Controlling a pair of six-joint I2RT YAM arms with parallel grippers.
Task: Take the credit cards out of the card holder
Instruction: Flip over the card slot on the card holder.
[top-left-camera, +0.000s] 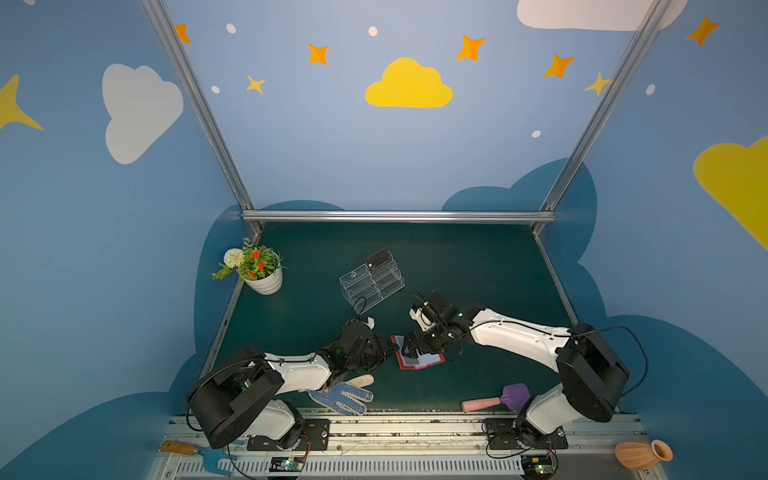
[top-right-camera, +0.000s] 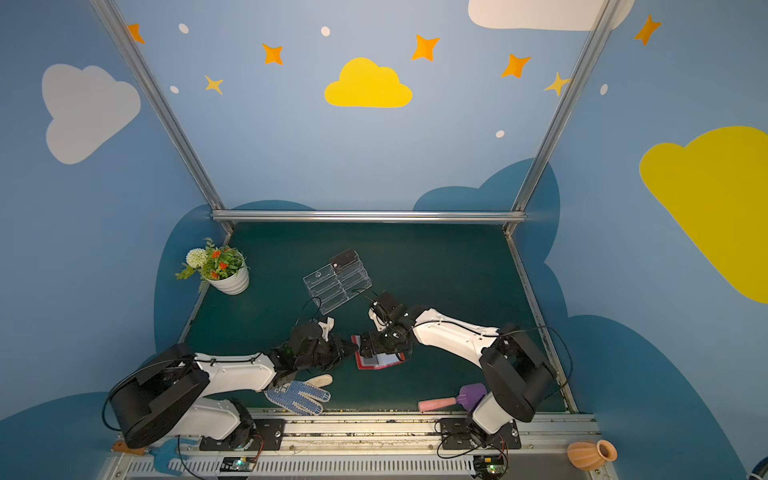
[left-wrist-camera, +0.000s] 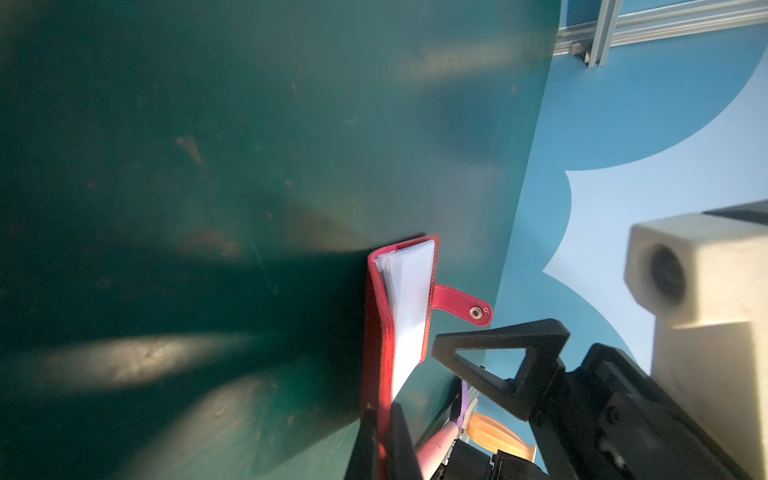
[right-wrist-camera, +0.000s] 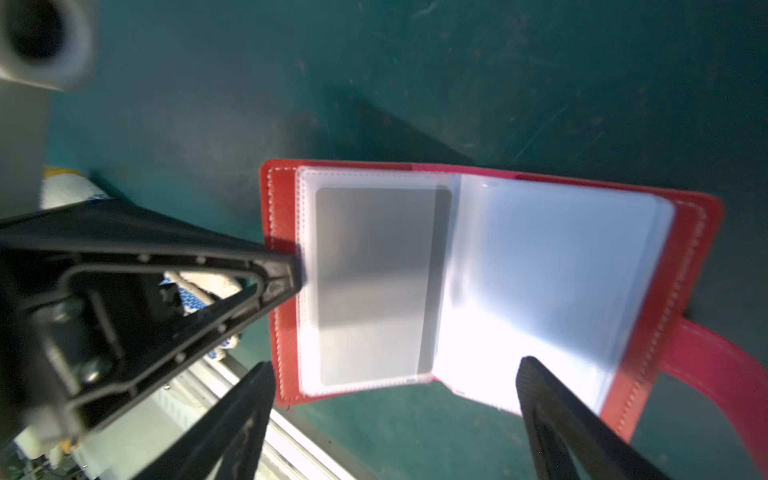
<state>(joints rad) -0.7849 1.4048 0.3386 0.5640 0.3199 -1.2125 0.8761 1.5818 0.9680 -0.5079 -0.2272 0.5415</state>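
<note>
The red card holder (top-left-camera: 420, 360) lies open just 6 o'clock of centre on the scuffed green worktop (top-left-camera: 478, 266), its long axis 9-to-3, strap (right-wrist-camera: 715, 365) toward 3; my left end effector (left-wrist-camera: 380, 440) is clamped on its stitched cover; my right end effector (right-wrist-camera: 397, 365) hangs spread above frosted sleeves (right-wrist-camera: 540, 270), one holding a dark card (right-wrist-camera: 374, 282); blue cloud-painted walls (top-left-camera: 332, 145) surround.

No text, brand, number or sign is legible anywhere. The small dark brown-black card (top-left-camera: 377, 257) in the clear acrylic tiered stand (top-left-camera: 361, 283) carries tiny light marks, too small to read. The grey card (right-wrist-camera: 376, 282) inside the red leather-like wallet (right-wrist-camera: 284, 332) looks blank and blurred.
</note>
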